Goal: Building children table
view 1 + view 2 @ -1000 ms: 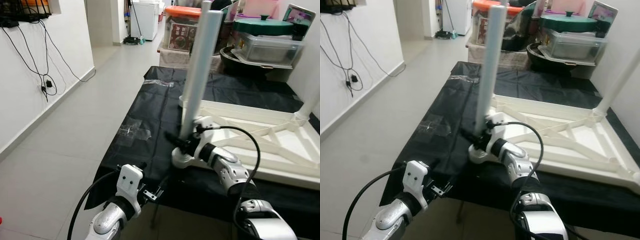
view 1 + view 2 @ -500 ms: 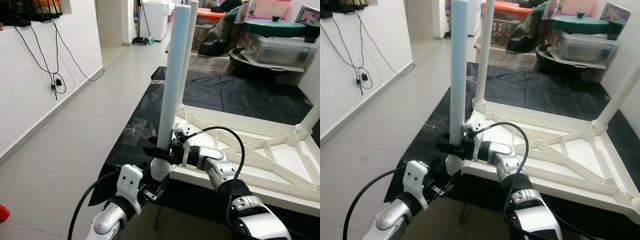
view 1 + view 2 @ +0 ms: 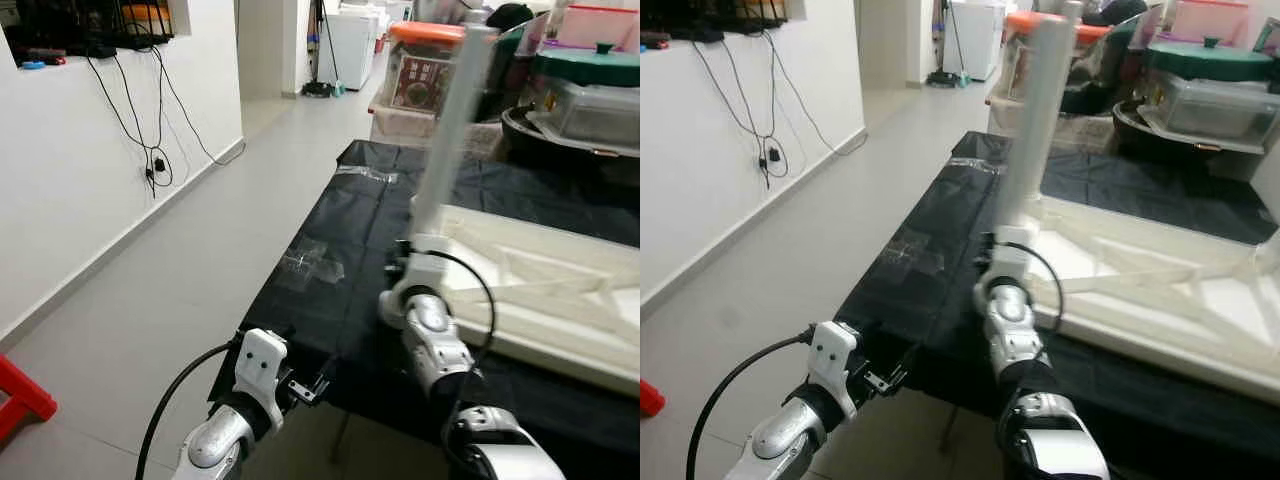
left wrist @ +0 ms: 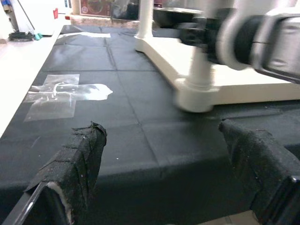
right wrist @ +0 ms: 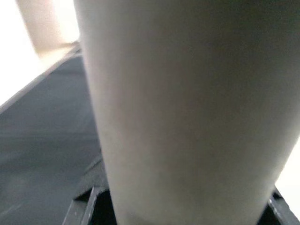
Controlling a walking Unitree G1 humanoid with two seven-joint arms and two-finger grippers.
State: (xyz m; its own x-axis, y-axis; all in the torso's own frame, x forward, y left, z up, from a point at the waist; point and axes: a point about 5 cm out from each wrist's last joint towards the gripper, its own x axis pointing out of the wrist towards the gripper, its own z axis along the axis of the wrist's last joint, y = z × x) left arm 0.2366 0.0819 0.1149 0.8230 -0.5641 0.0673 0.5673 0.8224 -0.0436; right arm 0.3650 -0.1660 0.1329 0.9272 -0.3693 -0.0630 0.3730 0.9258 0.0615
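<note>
On the black sheet (image 3: 330, 240) over the work surface lies the white table top (image 3: 1160, 290), upside down, its far side cut off by the frame edge. At its near corner a white leg (image 3: 1032, 120) stands roughly upright w/ a slight tilt, blurred in both eye views; top end hard to make out. Right gripper (image 4: 199, 35) is clamped round the leg low down, just above its socket (image 4: 197, 93); in the right wrist view the leg sits so close that the fingers are mostly hidden. Left gripper (image 4: 173, 173) hangs at the sheet's near edge, fingers (image 4: 77, 159) spread apart, holding nothing. Clear tape patch (image 3: 312, 265) on the sheet, apart from the table top.
</note>
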